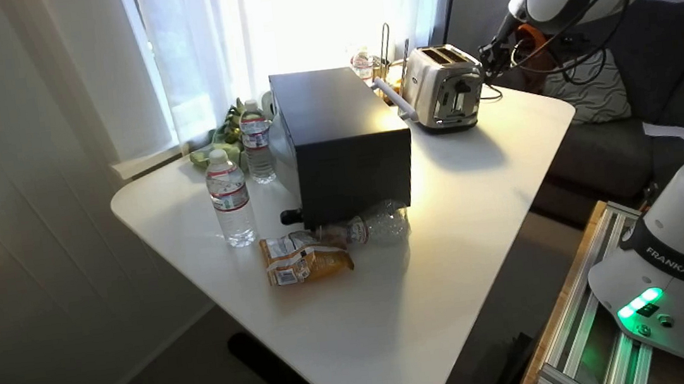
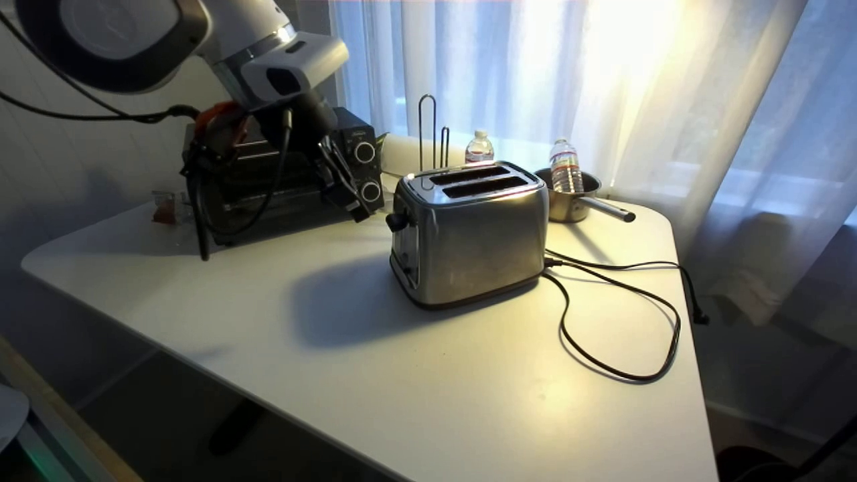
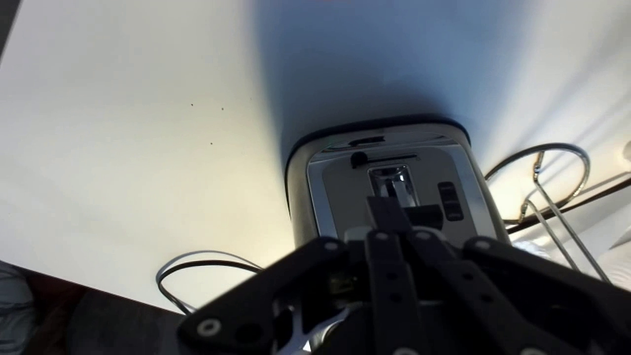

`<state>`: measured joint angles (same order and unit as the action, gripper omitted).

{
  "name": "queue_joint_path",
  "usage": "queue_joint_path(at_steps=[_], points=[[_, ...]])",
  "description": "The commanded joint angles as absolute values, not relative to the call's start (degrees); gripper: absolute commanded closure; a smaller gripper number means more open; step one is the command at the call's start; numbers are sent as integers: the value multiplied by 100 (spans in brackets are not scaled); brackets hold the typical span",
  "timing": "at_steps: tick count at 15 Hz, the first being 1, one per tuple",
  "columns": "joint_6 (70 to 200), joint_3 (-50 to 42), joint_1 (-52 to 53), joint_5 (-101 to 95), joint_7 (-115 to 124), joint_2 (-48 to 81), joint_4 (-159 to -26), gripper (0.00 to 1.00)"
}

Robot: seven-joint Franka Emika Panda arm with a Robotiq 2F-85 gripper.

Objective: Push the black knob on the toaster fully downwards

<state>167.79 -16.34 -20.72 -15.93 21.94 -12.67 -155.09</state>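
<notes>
The silver toaster (image 1: 418,85) stands upright on the white table, and it also shows in an exterior view (image 2: 479,241) and the wrist view (image 3: 301,222). Its black knob (image 2: 396,221) sticks out high on the end face. The knob also shows in an exterior view (image 1: 462,86) and just right of the fingertips in the wrist view (image 3: 428,216), where a finger partly covers it. My gripper (image 2: 359,211) is shut and empty, its fingertips pointing down in front of the end face at about knob height, apart from the knob. It also shows in the wrist view (image 3: 388,212).
A large black oven (image 1: 344,147) stands beside the toaster. A wire rack (image 2: 428,130) and a pot (image 2: 569,209) holding a bottle (image 2: 566,167) are behind it. Black cords (image 2: 629,376) lie on the table (image 2: 469,375). Water bottles (image 1: 230,197) and a snack bag (image 1: 306,259) are farther away.
</notes>
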Motion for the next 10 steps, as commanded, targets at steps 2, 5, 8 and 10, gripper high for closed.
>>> queue_joint_path(at_steps=[2,5,8,10], points=[[17474,-1846,-1947,-1731,1812,-1834,-15827,71],[17819,-1919,-1897,-1868,1732,-1990,-15782,58],[18019,-1917,-1963,-2075,1690,-2098,-15829,38],[17910,-1998,-1874,-2225,1623,-2088,-15750,24]])
